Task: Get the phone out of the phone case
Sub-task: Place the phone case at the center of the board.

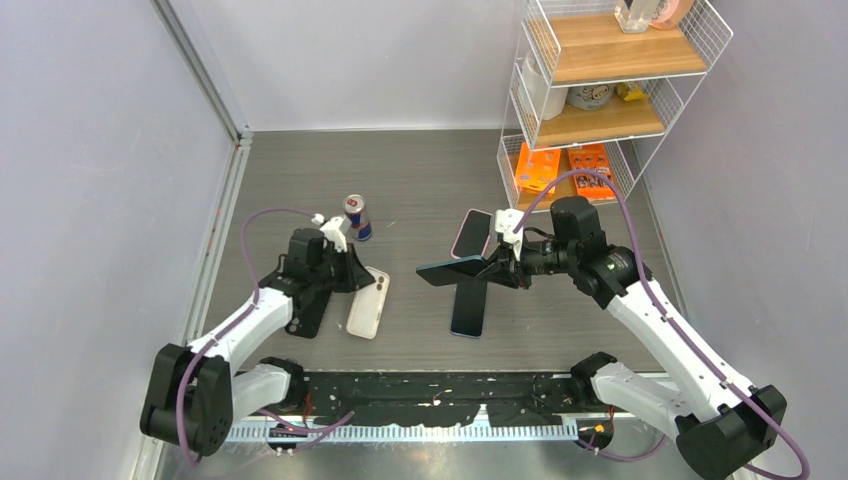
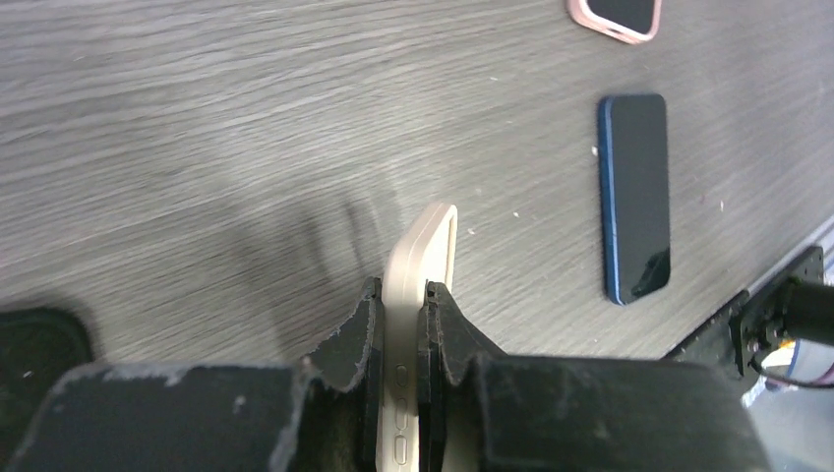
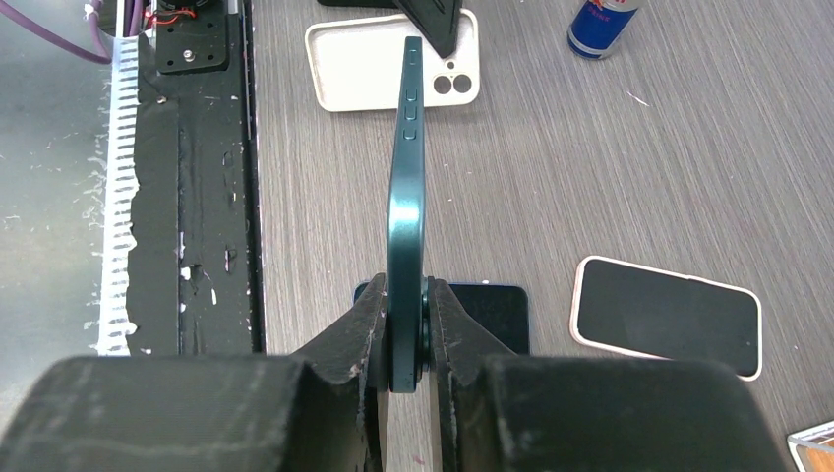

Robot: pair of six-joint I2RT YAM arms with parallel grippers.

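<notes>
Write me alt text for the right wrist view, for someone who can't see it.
The right gripper's fingers clamp a dark teal phone case edge-on above a grey wood-grain table. A blue phone lies flat beneath it, a pink-cased phone to the right, and a cream case and a drink can at the far end.

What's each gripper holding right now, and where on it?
The left gripper pinches the cream case by its buttoned side wall. The right gripper pinches the teal case near one end, edge up.
</notes>
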